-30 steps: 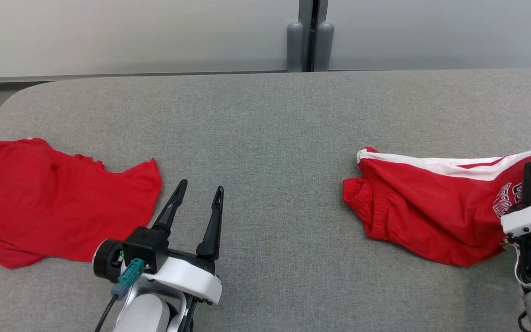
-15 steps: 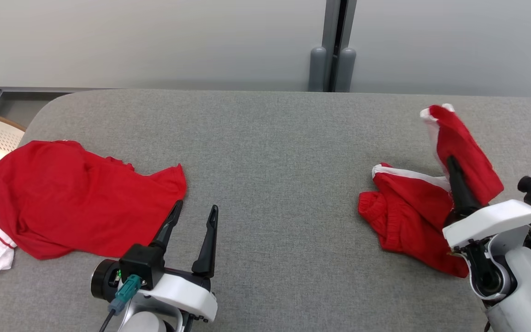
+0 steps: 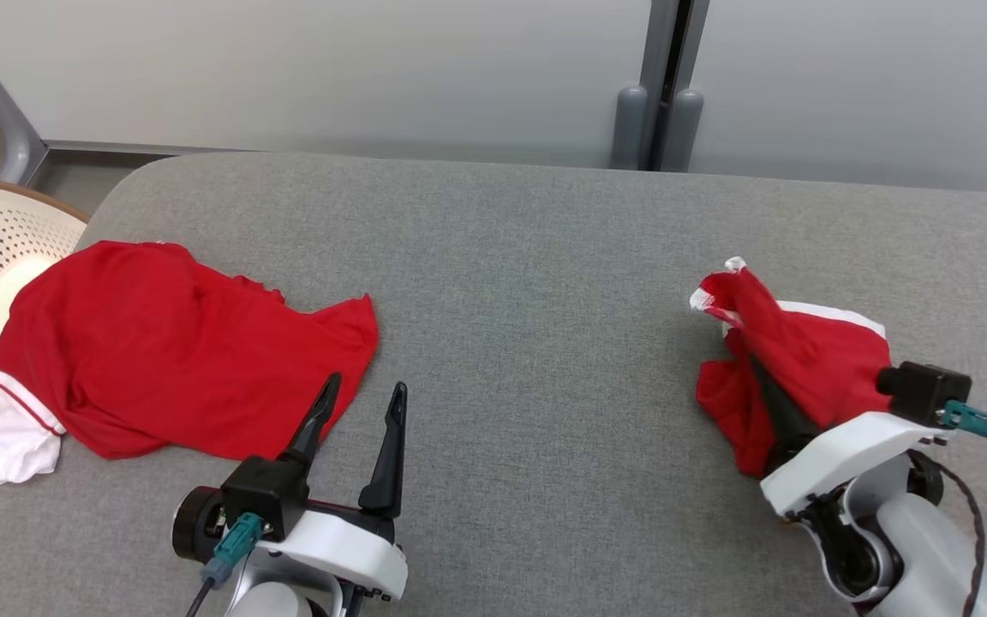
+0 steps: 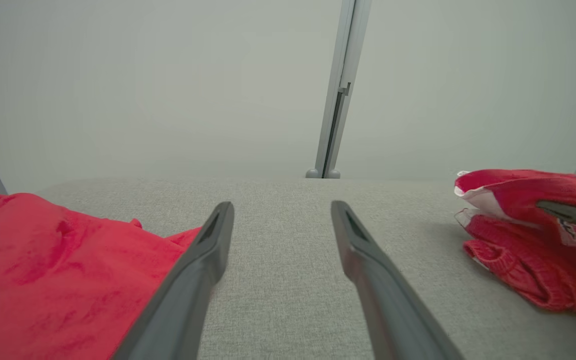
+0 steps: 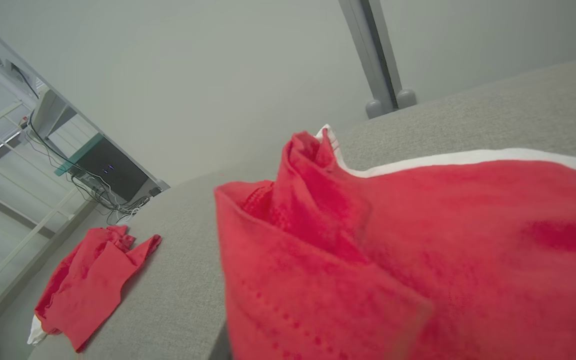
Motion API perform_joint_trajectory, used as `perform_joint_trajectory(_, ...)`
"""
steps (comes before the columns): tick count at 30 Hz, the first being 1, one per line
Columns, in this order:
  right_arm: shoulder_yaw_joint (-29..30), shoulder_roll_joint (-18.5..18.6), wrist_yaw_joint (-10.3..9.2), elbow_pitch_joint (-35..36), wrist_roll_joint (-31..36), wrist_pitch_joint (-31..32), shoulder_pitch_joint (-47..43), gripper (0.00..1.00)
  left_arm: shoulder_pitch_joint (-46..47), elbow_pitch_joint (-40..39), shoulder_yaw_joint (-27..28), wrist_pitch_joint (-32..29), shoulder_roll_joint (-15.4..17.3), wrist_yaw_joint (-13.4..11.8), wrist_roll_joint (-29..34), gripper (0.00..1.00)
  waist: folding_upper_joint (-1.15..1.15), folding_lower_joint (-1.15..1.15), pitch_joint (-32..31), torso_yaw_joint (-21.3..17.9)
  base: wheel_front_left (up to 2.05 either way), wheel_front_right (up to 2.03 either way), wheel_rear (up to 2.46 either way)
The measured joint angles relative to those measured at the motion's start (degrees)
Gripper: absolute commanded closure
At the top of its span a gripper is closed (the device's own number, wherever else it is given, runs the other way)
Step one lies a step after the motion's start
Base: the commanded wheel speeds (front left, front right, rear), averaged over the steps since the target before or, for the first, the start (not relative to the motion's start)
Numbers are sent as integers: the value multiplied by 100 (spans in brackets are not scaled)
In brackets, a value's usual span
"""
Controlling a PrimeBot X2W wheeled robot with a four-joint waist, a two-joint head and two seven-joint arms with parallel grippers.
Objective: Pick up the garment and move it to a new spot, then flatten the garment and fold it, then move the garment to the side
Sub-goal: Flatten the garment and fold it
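right claw (image 3: 761, 377) clamped on shorts (image 3: 810, 351), seemingly mid-cloth | left claw (image 3: 366, 384) wide, idle | soft, light, droops: grip waistband (image 4: 498, 259)

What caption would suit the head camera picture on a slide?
Right gripper shut on a bunched red garment; left gripper open beside a red shirt, on grey table.

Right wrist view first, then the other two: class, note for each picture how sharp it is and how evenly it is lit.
Right wrist view: the shorts sit close to the lens and blur, and the table runs tilted. Left wrist view: hazy and pale, with the wall washed out and the shirt soft. Head view: sharp, with even light and only faint shadows at the cloth edges.
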State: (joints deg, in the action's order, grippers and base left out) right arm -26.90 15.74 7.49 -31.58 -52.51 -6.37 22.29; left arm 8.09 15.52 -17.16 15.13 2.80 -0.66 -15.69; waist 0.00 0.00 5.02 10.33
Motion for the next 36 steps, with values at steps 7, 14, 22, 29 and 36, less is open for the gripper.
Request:
perform_joint_trajectory(7,-558,-48,0,-59,-131,135,7,0,-9,-21,-60,0,0,-24,-76,0,0,0,95,62,0,0,0)
perform_joint_trajectory(14,-1003,-134,0,-563,-292,445,104,0,17,-52,-162,0,-1,-52,-123,0,0,0,229,81,0,0,0)
perform_joint_trajectory(22,-1329,-24,0,-573,-261,24,373,0,73,-43,-100,0,-2,-89,-120,0,0,0,275,-108,0,0,0)
perform_joint_trajectory(29,-1180,486,0,-431,515,-781,454,0,91,-213,73,1,1,-38,-119,0,0,0,214,-487,0,0,0)
perform_joint_trajectory(36,269,499,0,120,2123,-862,147,0,87,-409,350,1,-1,-205,-111,0,0,0,172,-957,0,0,0)
